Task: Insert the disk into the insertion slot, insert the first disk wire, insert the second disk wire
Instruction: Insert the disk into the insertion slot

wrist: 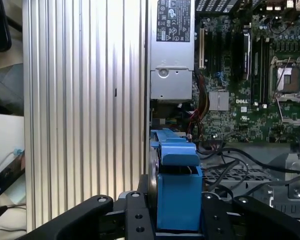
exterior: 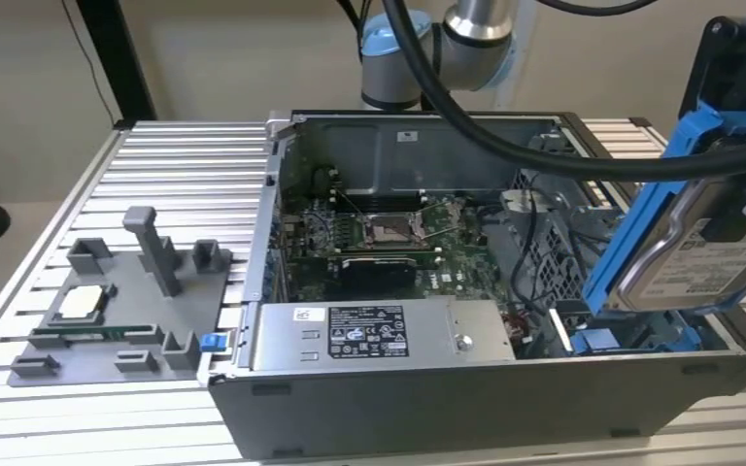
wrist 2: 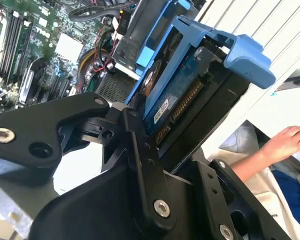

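Ribbed aluminium counter [exterior: 179,155], open computer case [exterior: 477,408] | gripper [wrist: 177,205] clamped tight on the disk [exterior: 691,248], held upright above the case, over the insertion slot [exterior: 613,340] | risk: any tilt may jam it at the slot mouth or snag cables [wrist: 230,152].

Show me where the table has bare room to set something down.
Bare slats on the table lie behind and in front of the grey fixture tray, at the exterior view's left of the open computer case. Inside the case it is crowded: motherboard, power supply, cables, with the disk held in the jaws above.
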`<action>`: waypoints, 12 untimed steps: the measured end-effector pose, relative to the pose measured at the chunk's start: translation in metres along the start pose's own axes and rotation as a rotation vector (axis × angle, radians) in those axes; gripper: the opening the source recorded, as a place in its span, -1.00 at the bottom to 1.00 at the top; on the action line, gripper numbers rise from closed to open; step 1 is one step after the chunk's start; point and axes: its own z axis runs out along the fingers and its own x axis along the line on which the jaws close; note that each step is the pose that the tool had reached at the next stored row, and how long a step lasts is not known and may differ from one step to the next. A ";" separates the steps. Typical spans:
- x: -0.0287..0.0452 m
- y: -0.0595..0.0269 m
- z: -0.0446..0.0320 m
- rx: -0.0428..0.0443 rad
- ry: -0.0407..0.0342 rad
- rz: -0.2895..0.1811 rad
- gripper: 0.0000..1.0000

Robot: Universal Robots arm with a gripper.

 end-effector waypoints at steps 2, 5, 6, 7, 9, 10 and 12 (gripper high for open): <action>0.0004 -0.0001 0.0010 0.0000 -0.0001 0.000 -1.00; 0.0006 -0.0002 0.0036 0.0000 0.0002 0.000 -1.00; 0.0006 -0.0003 0.0051 0.0000 0.0000 0.000 -1.00; 0.0006 -0.0003 0.0066 0.0000 0.0000 0.000 -1.00; 0.0006 -0.0008 0.0102 0.0000 -0.0003 0.000 -1.00; 0.0006 -0.0011 0.0119 0.0000 -0.0003 0.000 -1.00; 0.0005 -0.0019 0.0149 0.0001 -0.0002 0.000 -1.00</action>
